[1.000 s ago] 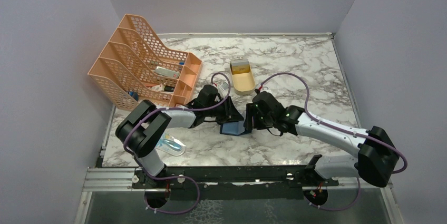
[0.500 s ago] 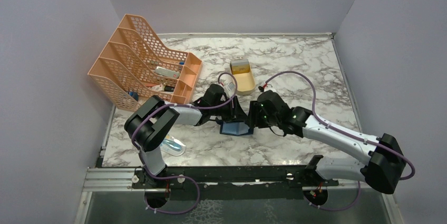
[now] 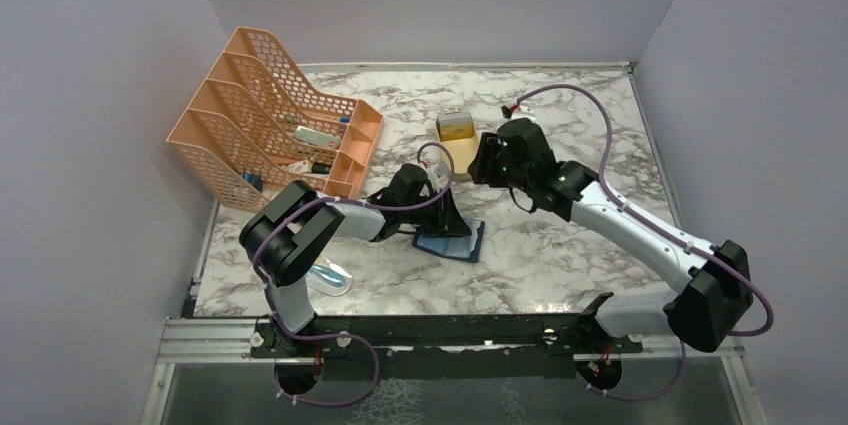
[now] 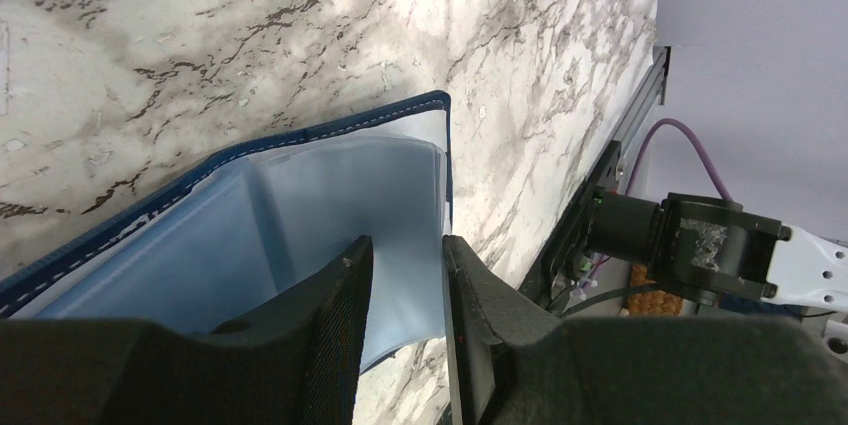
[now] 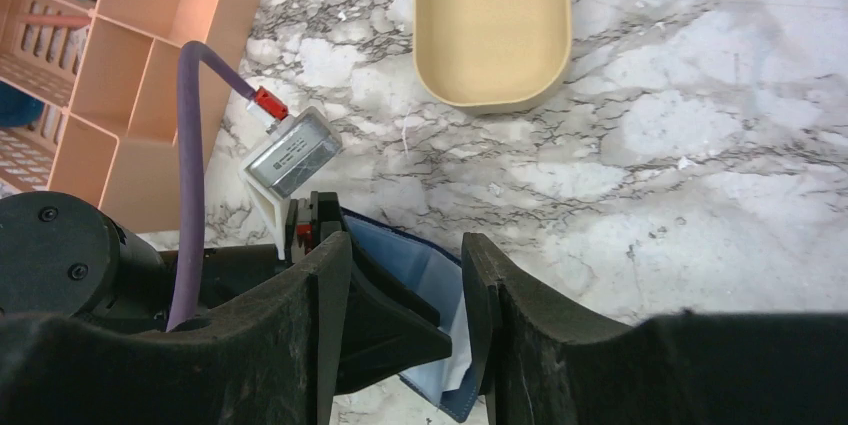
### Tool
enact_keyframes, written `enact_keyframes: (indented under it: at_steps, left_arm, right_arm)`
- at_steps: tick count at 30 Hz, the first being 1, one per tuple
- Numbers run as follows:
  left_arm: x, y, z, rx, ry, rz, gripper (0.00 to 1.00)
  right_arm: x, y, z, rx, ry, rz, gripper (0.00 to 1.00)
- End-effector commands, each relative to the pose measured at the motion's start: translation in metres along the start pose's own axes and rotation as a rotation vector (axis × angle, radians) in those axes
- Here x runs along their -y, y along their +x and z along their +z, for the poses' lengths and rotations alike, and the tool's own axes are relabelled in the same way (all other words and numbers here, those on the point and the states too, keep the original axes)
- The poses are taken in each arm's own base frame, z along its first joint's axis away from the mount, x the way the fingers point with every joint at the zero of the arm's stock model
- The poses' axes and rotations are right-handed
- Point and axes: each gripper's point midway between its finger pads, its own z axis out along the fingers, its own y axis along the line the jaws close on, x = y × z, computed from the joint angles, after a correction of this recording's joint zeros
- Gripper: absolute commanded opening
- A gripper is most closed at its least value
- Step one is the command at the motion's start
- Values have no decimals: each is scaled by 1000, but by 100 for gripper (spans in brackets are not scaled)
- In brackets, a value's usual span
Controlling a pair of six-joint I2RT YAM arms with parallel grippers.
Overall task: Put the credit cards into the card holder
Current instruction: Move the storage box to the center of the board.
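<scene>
Left tool: the left tool (image 4: 405,245) stands on the small navy-blue folding card holder (image 4: 200,215), one finger on each side of its pale clear inner leaf; I cannot tell if it really pinches.
Right tool: the right tool (image 5: 405,250) has its fingers spread, with nothing between them.
Card holder: it lies open on the white marbled counter (image 3: 560,245), under the left tool.
Credit cards: the thin yellow-gold and pale plastic credit cards (image 3: 455,126) sit at the far end of the tan oval plastic tray (image 5: 490,35), just ahead of the right tool.
Risk: I think the flat cards may slip or come up several together, since they lie against the tray wall. If the left tool loosens, the pocket may close.
</scene>
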Motion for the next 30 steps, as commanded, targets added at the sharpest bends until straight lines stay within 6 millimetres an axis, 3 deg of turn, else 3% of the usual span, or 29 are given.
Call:
enact_keyframes:
  at_steps: [1, 4, 13, 19, 22, 24, 28, 30]
  left_arm:
    - [13, -5, -1, 17, 35, 37, 38]
    - [13, -5, -3, 21, 35, 44, 40]
    - [12, -3, -10, 39, 22, 68, 46]
    - [1, 1, -11, 26, -20, 78, 46]
    - [9, -3, -17, 43, -15, 98, 46]
    - [9, -4, -18, 47, -24, 103, 45]
    - [14, -11, -19, 60, -30, 105, 44]
    - [17, -15, -18, 66, -30, 105, 42]
  right_arm:
    - [-15, 5, 13, -35, -58, -12, 45]
    - [-4, -1, 32, -30, -27, -30, 45]
    - [25, -42, 82, -14, -34, -100, 45]
    - [25, -60, 106, 47, -122, -231, 45]
    - [23, -63, 109, 10, -116, -192, 43]
    - [24, -52, 104, -67, -87, -87, 43]
    - [21, -12, 79, -209, -96, 67, 44]
    - [17, -4, 57, -194, -132, 100, 44]
